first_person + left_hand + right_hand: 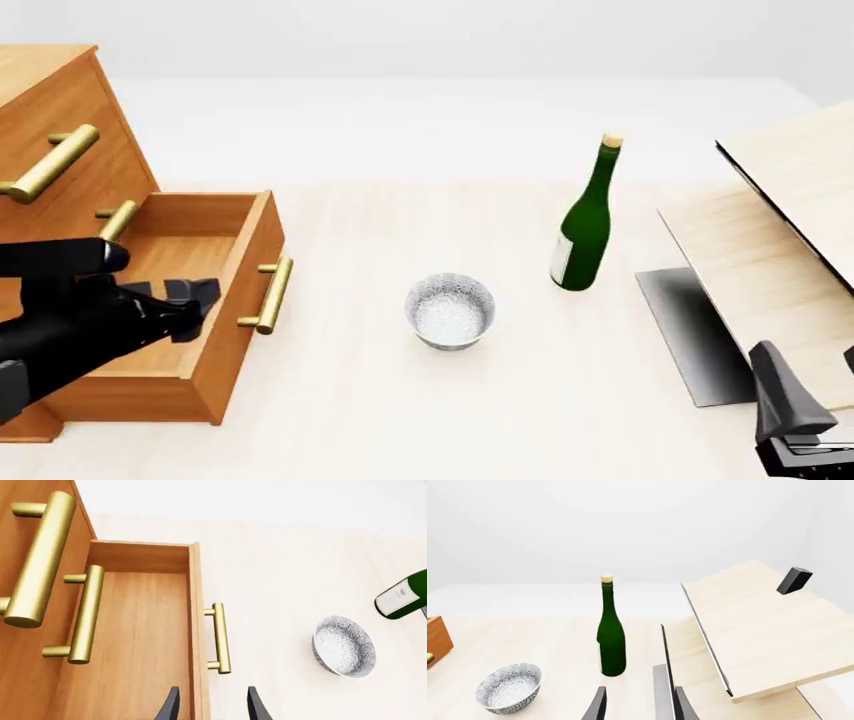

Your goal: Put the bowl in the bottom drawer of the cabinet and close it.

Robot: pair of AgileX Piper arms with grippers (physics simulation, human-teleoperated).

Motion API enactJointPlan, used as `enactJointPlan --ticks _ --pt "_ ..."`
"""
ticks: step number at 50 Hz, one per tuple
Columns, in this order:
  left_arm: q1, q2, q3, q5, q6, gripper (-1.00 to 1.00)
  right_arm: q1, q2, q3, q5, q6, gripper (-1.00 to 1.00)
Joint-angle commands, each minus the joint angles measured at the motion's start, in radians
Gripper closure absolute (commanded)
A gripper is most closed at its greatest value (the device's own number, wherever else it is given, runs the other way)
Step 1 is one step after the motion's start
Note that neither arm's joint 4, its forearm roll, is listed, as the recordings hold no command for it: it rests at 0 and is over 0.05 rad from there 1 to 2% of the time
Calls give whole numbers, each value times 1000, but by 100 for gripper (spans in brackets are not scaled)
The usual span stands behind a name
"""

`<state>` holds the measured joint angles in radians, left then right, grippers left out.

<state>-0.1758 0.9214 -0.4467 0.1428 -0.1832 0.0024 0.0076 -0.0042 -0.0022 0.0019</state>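
The speckled white bowl point(450, 310) stands upright on the table, right of the cabinet point(60, 110); it also shows in both wrist views, bowl point(344, 646) and bowl point(508, 688). The bottom drawer point(248, 275) is pulled out and its inside is empty, with its short brass handle point(271, 294) facing the bowl. My left gripper point(187, 305) hovers open over the drawer; in the left wrist view its gripper point(212, 707) straddles the drawer's front wall point(196, 605) above the handle point(220, 637). My right gripper point(640, 707) is open and holds nothing, low at the front right, gripper point(811, 392).
A green wine bottle point(583, 225) stands upright just right of and behind the bowl. Tilted pale wooden boards point(787, 230) on a dark grey base point(681, 330) fill the right side. The two upper drawers with long brass handles point(40, 560) are shut.
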Motion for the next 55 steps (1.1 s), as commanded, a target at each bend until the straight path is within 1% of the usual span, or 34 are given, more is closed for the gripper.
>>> enactJointPlan --ticks 1,22,55 --pt "-16 58 19 -40 -7 -100 0 0 0 0 0 -100" --pt "-31 106 28 -68 -22 -100 0 0 0 0 0 -100" --pt "-36 189 76 -130 -66 -100 0 0 0 0 0 -100"
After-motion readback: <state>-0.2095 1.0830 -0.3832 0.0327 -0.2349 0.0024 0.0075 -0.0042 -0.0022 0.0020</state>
